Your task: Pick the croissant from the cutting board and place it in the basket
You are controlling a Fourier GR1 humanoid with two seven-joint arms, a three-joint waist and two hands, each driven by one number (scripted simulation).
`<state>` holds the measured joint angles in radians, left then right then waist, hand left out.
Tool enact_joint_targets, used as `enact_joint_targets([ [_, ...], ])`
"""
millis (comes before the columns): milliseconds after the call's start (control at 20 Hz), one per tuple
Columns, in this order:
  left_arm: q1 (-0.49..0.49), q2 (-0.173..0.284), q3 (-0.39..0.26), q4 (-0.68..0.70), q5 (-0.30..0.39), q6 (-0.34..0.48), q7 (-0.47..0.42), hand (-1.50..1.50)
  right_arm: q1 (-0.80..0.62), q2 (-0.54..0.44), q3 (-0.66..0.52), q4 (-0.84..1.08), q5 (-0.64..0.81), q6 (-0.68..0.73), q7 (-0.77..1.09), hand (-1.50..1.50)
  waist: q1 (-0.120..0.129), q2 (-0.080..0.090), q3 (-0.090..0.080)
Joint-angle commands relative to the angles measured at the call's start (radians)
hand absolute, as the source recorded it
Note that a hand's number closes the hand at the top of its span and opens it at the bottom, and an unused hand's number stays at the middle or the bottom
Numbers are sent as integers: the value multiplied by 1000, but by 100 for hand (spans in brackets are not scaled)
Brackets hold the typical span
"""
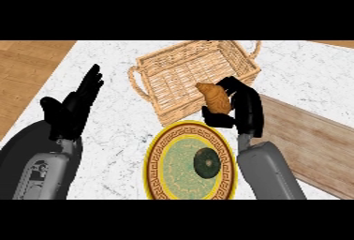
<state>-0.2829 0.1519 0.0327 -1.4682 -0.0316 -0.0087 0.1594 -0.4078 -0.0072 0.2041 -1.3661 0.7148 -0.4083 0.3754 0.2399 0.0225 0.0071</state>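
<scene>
We see the croissant (213, 98) pinched in our right robot hand (239, 108), at the hand's 10 o'clock side, fingers and thumb curled round its lower end. It hangs over the near rim of the basket (181, 75). Its long axis runs from 11 to 5 o'clock, narrow tip towards 11. At 9 o'clock on the table (124, 136), our left robot hand (72, 110) rests open, holding nothing.

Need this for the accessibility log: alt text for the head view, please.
The right hand holds a croissant above the near rim of a wicker basket, beside the wooden cutting board. Below them sits a yellow-rimmed plate carrying a dark round item. The left hand rests open at the left, over the marble counter.
</scene>
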Motion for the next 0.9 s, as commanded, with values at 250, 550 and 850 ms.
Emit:
enact_joint_targets([
  [250,-46,-15,-35,21,-23,-2,14,0,-246,7,114,82,52,-309,296,150,26,1,-14],
  [550,-72,-12,-26,40,-22,2,24,0,-423,7,105,172,109,-470,458,150,31,6,-17],
  [850,-83,-31,-37,54,-39,23,19,0,-599,7,59,338,193,-489,608,150,13,12,-20],
])
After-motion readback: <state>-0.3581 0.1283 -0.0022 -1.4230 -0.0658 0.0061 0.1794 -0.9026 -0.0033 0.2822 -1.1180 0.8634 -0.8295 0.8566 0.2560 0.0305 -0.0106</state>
